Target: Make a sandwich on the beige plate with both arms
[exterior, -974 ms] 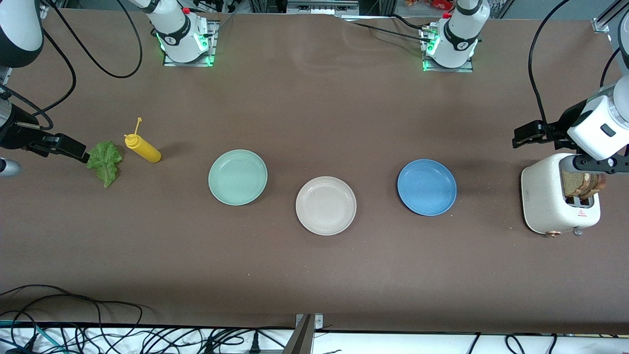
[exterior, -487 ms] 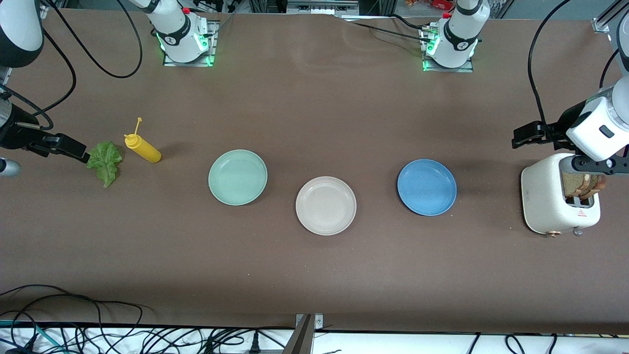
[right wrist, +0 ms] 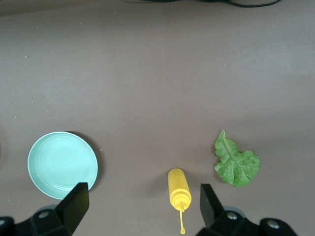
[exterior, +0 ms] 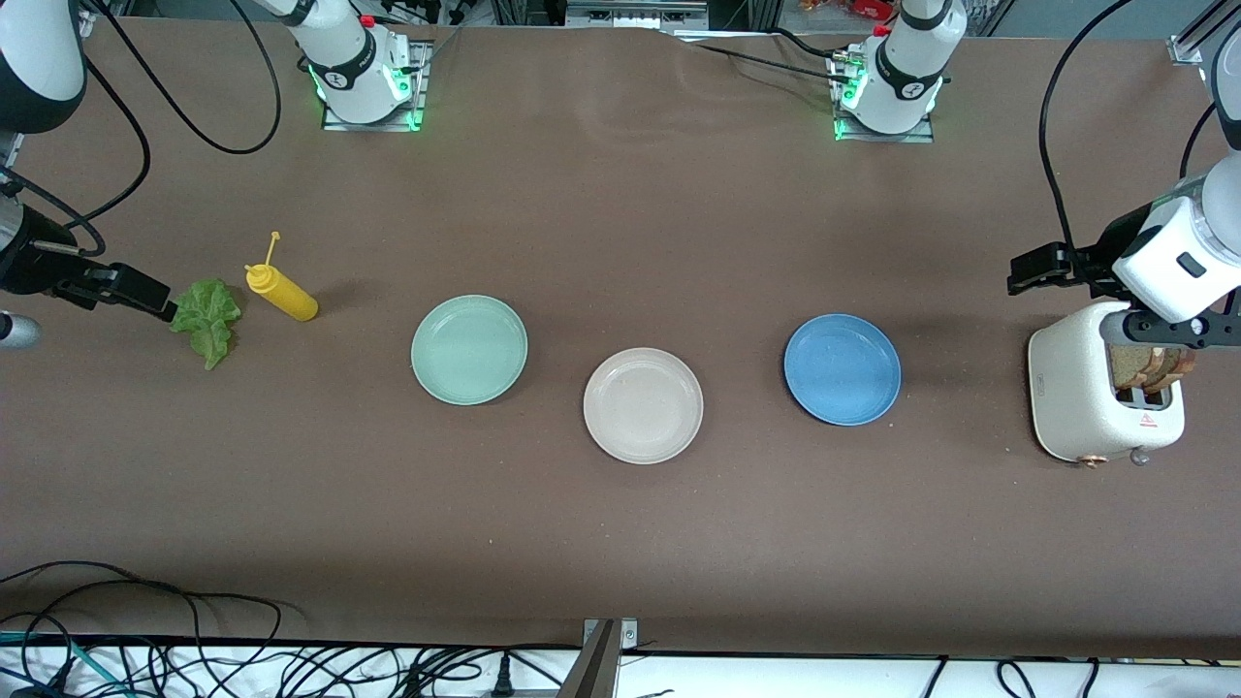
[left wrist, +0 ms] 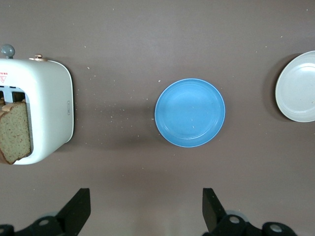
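Round speckled beige plate (exterior: 643,405); ruffled lettuce leaf (exterior: 206,318).

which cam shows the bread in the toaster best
The left wrist view: one slice of bread stands in the toaster with its face plainly visible. The front view shows the bread partly hidden under the left arm. The right wrist view does not show it.

White arms (exterior: 1178,257), black joint bands, black cables, seemingly green-lit bases.
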